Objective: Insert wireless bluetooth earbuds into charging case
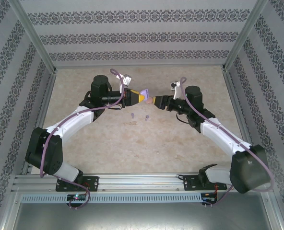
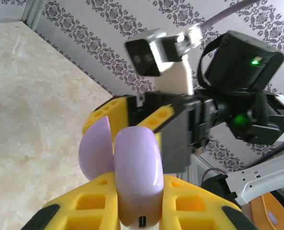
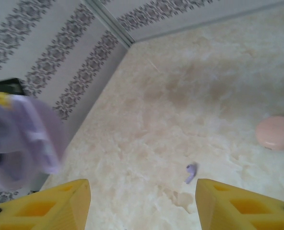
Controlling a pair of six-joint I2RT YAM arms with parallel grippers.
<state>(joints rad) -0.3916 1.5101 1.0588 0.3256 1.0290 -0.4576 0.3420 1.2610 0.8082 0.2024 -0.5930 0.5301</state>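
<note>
Two tiny stemmed lilac buds [image 1: 132,115] are being seen on the table [image 1: 132,148] — apart from both claws; the lilac case [image 2: 137,163] is being pinched by the left claw [image 1: 143,94], the right claw [image 3: 143,201] being held spread.

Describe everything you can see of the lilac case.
The lilac case is a small rounded clamshell, glossy like smooth plastic. It is open, its lid swung aside, with a small port in its edge. It is held above the table, clamped by the left gripper. The right gripper faces it, open; whether it touches, I cannot tell.
</note>
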